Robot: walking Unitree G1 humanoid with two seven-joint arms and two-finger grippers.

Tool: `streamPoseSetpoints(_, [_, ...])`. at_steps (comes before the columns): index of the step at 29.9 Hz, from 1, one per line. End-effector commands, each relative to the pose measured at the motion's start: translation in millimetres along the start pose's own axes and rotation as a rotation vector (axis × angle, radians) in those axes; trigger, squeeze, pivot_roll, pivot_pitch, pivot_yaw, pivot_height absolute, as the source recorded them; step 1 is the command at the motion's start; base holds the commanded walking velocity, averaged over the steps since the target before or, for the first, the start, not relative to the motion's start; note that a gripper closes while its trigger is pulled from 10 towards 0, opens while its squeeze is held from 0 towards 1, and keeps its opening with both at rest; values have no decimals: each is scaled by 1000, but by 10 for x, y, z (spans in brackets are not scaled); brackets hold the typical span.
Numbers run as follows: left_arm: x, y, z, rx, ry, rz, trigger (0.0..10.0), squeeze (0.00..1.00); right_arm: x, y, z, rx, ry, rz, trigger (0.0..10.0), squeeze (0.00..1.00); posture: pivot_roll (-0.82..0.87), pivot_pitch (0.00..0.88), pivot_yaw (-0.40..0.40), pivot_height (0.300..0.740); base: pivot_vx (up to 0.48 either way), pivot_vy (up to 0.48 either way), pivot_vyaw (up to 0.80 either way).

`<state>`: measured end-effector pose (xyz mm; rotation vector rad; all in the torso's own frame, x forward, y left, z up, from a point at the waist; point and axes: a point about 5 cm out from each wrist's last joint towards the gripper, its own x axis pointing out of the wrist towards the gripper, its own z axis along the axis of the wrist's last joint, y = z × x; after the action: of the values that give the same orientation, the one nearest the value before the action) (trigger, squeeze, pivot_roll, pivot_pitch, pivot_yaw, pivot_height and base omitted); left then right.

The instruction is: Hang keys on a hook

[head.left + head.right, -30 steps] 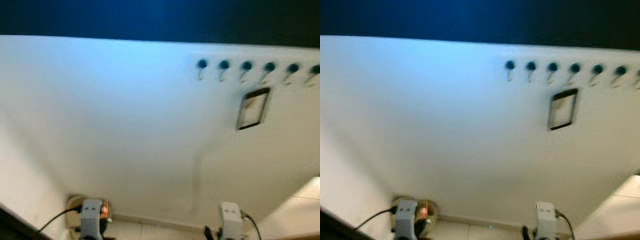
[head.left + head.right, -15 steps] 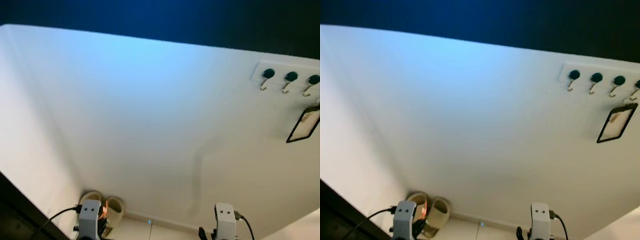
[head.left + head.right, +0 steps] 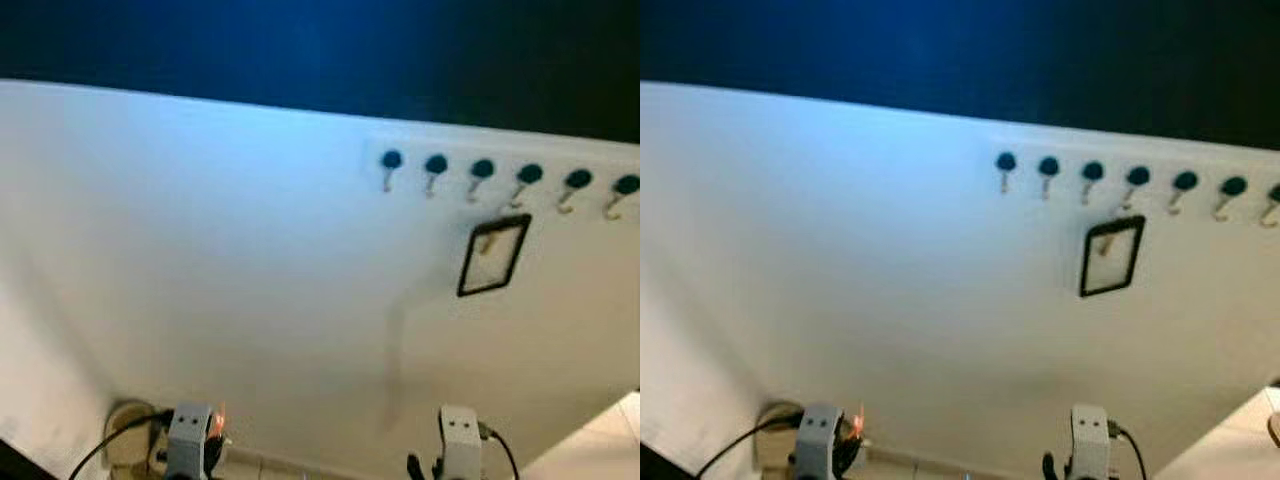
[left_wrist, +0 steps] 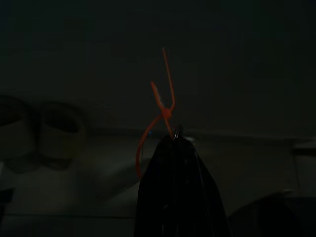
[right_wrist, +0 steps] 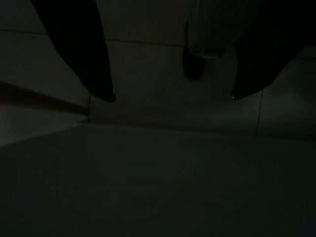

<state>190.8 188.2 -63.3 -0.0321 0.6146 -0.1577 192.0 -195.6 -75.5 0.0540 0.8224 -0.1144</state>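
- Broad white wall [image 3: 220,280] ahead, dark band above it; pale floor tiles [image 3: 600,450] at its foot on the right.
- Row of dark-capped hooks [image 3: 482,172] high on wall, right of centre, each with small metal hook below the cap; well above both arms, so a long raise judged necessary.
- Black-framed card [image 3: 493,256] hanging from one middle hook, tilted; hooks left of it bare, likely the easier targets.
- Two pale rolls [image 4: 42,131] on floor against wall, low on the left; out of the hanging path.
- Left gripper [image 4: 177,140] low by the floor, fingers pressed together, pinching an orange loop [image 4: 160,111], presumably the keys' tie; the keys themselves too dark to make out.
- Right gripper [image 5: 170,96] hanging idle over the floor, fingers spread, nothing between them.
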Motion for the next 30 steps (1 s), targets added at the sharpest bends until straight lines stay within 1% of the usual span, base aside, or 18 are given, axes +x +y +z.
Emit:
streamPoseSetpoints(1, [-18,21,-6,21,-5,8,10000,0,-1,15,-9,19,1,1,10000,0,42,35,-10,740,0,0,0])
streamPoseSetpoints(5, [-19,22,-3,24,-8,11,10000,0,-2,9,-16,23,7,-3,10000,0,42,37,-11,740,0,0,0])
streamPoseSetpoints(15, [-23,17,13,23,-25,11,10000,0,-8,0,-38,35,14,-2,10000,0,41,42,-10,740,0,0,-800])
streamPoseSetpoints(26, [-30,20,14,-11,-37,21,10000,0,-11,7,-44,33,11,3,10000,0,42,41,-12,740,0,0,0])
streamPoseSetpoints(30, [-30,26,17,-26,-39,24,10000,0,-10,11,-43,29,12,4,10000,0,42,42,-13,740,-307,0,0])
